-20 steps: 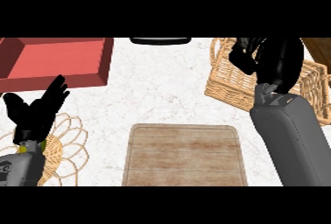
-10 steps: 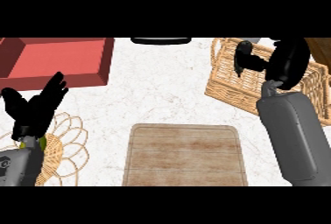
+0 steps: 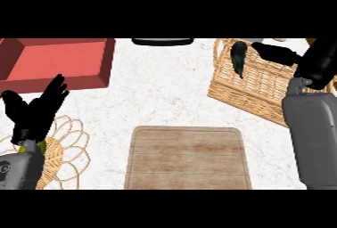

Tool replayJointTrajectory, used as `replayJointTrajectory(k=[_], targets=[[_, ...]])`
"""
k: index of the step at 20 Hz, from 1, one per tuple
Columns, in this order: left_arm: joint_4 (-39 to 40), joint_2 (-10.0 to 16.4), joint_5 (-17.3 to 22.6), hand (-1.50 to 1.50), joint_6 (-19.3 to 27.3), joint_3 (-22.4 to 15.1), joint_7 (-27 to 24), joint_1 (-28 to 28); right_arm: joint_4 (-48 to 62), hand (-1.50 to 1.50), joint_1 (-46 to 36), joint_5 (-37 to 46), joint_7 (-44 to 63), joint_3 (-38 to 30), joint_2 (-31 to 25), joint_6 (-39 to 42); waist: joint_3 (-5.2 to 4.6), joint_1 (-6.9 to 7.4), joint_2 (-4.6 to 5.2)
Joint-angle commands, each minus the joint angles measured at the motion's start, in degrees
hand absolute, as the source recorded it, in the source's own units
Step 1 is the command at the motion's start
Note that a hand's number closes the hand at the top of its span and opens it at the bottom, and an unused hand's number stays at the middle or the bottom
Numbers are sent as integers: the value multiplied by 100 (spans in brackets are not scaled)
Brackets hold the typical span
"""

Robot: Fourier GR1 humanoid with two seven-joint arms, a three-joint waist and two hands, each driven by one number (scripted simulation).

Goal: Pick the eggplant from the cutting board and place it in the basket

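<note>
The dark eggplant (image 3: pixel 238 58), with a green stem end, lies upright along the left inner side of the wicker basket (image 3: pixel 263 91) at the upper right. My right hand (image 3: pixel 314 60) hovers over the basket just right of the eggplant. Its fingers (image 3: pixel 273 50) are stretched straight towards the eggplant and do not curl round it. The wooden cutting board (image 3: pixel 187 156) lies bare at the lower middle. My left hand (image 3: pixel 36 111) rests open at the left edge, fingers up.
A red tray (image 3: pixel 56 62) fills the upper left corner. A woven wicker trivet (image 3: pixel 63 149) lies under my left forearm at the lower left. A black object (image 3: pixel 162 42) shows at the top middle edge.
My right hand moved further right over the basket and opened. The eggplant it was curled round now lies in the basket. The left hand stayed still.
</note>
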Motion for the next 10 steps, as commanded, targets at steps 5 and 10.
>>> replayJointTrajectory(k=[5,10], targets=[[-296,19,49,0,13,73,53,213,-1460,-150,953,-1415,-63,-1208,-392,-217,7,-104,-40],[-26,-87,17,0,67,72,-47,142,-2610,-150,2143,-2835,-193,-1849,-778,753,4,-153,-31]])
